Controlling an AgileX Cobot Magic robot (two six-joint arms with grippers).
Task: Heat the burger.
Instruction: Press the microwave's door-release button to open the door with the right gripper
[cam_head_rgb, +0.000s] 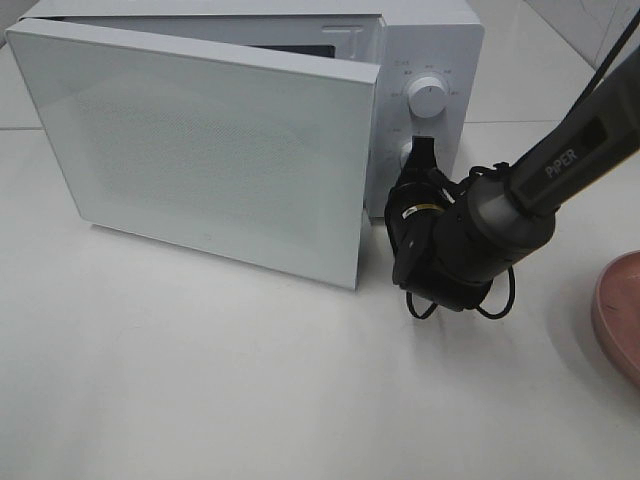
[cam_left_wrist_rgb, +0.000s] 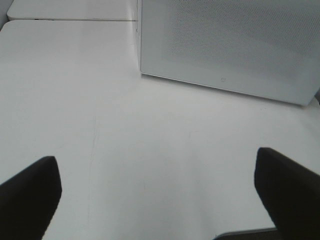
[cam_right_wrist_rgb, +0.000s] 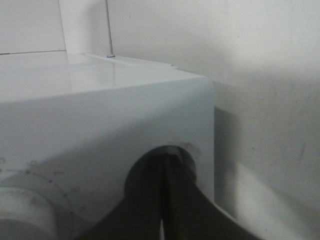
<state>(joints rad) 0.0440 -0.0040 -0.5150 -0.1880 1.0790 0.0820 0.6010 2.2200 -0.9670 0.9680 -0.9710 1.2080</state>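
The burger is out of view in all three views. The white microwave (cam_head_rgb: 430, 40) stands at the back, and its door (cam_head_rgb: 200, 150) hangs partly open toward the front. My right gripper (cam_head_rgb: 421, 150) is shut, its tips against the lower knob on the control panel. In the right wrist view the closed right gripper (cam_right_wrist_rgb: 165, 162) meets a round spot on the panel, below and beside the upper dial (cam_right_wrist_rgb: 20, 212). My left gripper (cam_left_wrist_rgb: 160, 200) is open and empty, low over the table, facing the microwave door (cam_left_wrist_rgb: 225, 45).
A pink plate (cam_head_rgb: 620, 305) sits at the table's right edge, partly cut off. The upper dial (cam_head_rgb: 428, 97) is above my right gripper. The right arm (cam_head_rgb: 560, 160) and its cables stretch in from the right. The tabletop (cam_head_rgb: 200, 380) is white.
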